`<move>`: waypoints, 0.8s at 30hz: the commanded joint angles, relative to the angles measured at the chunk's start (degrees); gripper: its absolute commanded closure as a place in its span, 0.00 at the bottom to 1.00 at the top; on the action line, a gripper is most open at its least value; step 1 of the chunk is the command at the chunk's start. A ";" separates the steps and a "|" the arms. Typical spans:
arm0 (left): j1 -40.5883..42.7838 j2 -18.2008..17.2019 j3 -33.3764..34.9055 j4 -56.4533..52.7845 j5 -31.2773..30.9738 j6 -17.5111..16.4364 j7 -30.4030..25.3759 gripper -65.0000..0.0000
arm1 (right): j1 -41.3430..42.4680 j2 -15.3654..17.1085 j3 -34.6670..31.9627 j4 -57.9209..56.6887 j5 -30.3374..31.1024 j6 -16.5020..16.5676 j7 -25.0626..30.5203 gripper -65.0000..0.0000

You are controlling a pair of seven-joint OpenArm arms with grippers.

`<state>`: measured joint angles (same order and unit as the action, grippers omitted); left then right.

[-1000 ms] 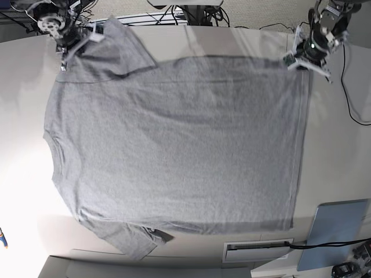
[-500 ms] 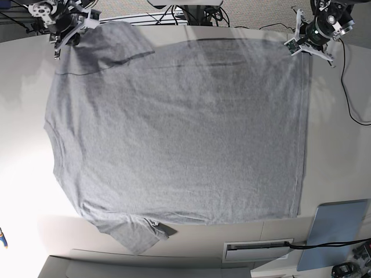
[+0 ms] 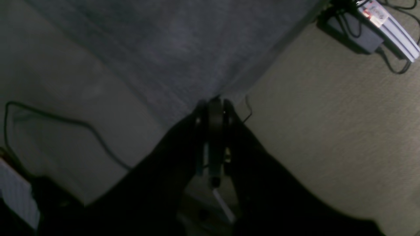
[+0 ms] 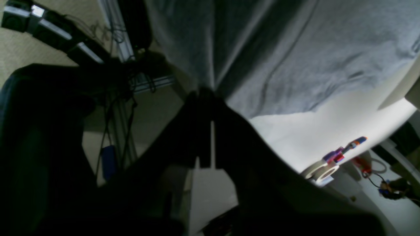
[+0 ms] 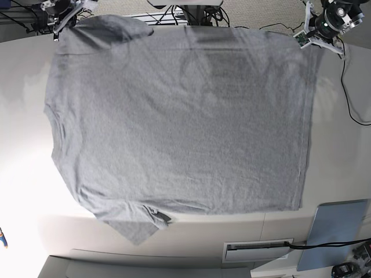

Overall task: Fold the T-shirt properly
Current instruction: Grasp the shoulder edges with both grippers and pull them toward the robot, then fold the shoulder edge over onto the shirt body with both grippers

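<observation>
The heather-grey T-shirt lies spread over the white table, plain side up, with one sleeve sticking out toward the front at the near left. Its far edge is pulled taut between the two arms at the table's back. My left gripper is shut on the far right hem corner; in the left wrist view the gripper pinches the T-shirt cloth. My right gripper is shut on the far left shoulder by the sleeve; in the right wrist view the gripper grips the T-shirt, which hangs in folds.
A pale blue flat panel and a white slotted block sit at the near right. A black cable runs along the right edge. A tape roll and coloured tools lie at the table's left. A power strip lies on the floor.
Both grippers have moved toward the table's far edge, dragging the shirt's far edge with them. The whole shirt has slid away and its near hem has moved farther from the front.
</observation>
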<state>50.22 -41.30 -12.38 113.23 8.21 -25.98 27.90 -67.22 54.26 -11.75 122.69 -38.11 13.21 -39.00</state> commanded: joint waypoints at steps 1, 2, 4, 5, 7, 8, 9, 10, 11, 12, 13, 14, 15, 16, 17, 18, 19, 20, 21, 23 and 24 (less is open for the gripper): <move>0.57 -0.81 -0.63 1.09 -1.05 0.42 0.63 1.00 | -1.20 0.48 0.24 1.25 -0.81 -0.76 -1.14 1.00; 0.57 -0.79 -0.68 1.22 -1.68 0.42 0.87 1.00 | -1.77 0.48 0.24 1.86 -0.94 -1.05 -1.22 1.00; 0.57 -0.79 -0.66 1.40 -2.56 0.42 0.83 1.00 | -3.17 0.48 0.24 3.63 -0.94 -1.05 -1.29 1.00; 0.57 -0.79 -0.66 1.44 -2.54 0.42 0.83 1.00 | -3.63 0.50 0.24 4.63 -0.96 -1.07 -1.33 1.00; 0.52 -0.79 -0.68 1.44 -2.47 0.48 0.83 1.00 | -3.72 0.50 0.24 6.19 -0.98 -1.07 -1.60 1.00; 0.42 -0.79 -0.68 1.44 -2.49 0.68 0.83 1.00 | -3.65 0.50 0.35 6.67 -1.49 -1.11 -1.57 1.00; 0.37 -0.81 -0.68 1.44 -2.47 0.94 0.83 1.00 | -3.54 0.48 0.74 6.93 -2.16 -1.25 -1.55 1.00; 0.17 -0.79 -0.68 1.51 -2.47 1.60 0.85 1.00 | -3.41 0.50 1.33 7.08 -2.51 -1.77 -1.49 1.00; 0.09 -0.81 -0.68 1.60 -2.47 2.84 0.83 1.00 | -3.23 0.50 2.25 7.06 -2.51 -2.29 -1.40 1.00; 0.09 -0.81 -0.87 1.84 -2.47 3.82 0.83 1.00 | -3.17 0.48 3.45 7.06 -2.45 -2.45 -1.33 1.00; 0.09 -0.79 -1.27 2.21 -2.49 3.96 0.85 1.00 | -3.08 0.50 4.83 7.06 -2.40 -2.62 -1.27 1.00; 0.09 -0.79 -1.81 2.60 -2.49 3.91 0.83 1.00 | -3.08 0.50 6.34 7.06 -2.43 -2.99 -0.98 1.00; 0.09 -0.79 -2.45 3.10 -2.51 3.91 0.81 1.00 | -3.08 0.50 7.91 7.06 -2.40 -3.56 -0.35 1.00; 0.07 -0.76 -3.08 3.61 -2.54 3.96 0.79 1.00 | -3.08 0.50 9.33 7.06 -2.40 -4.15 0.44 1.00; 0.07 -0.76 -3.69 4.17 -2.54 3.96 0.70 1.00 | -3.06 0.50 10.69 7.06 -2.34 -4.70 1.25 1.00; 0.04 -0.79 -4.26 4.66 -2.71 4.33 0.61 1.00 | -3.04 0.50 12.00 7.06 -2.14 -5.33 2.14 1.00; -0.13 -0.79 -4.66 4.98 -3.52 5.31 0.63 1.00 | -2.69 0.50 13.18 7.06 -1.53 -5.55 2.91 1.00; -0.74 -0.76 -4.90 5.03 -4.72 6.38 0.63 1.00 | -1.95 0.50 14.08 7.04 -0.37 -5.55 3.23 1.00; -1.44 -0.76 -4.96 4.96 -5.84 7.23 0.63 1.00 | -0.90 0.48 14.64 6.99 0.79 -5.55 3.32 1.00; -3.04 -0.72 -4.94 4.83 -8.17 7.34 0.61 1.00 | 1.81 0.50 14.86 6.95 2.60 -5.53 3.61 1.00; -4.11 -0.59 -4.94 4.74 -9.66 7.32 0.59 1.00 | 3.30 0.48 14.86 6.95 3.69 -5.53 4.24 1.00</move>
<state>45.95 -41.17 -16.75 117.36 -1.61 -19.31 28.99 -63.72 54.22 2.66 128.97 -33.78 8.84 -34.89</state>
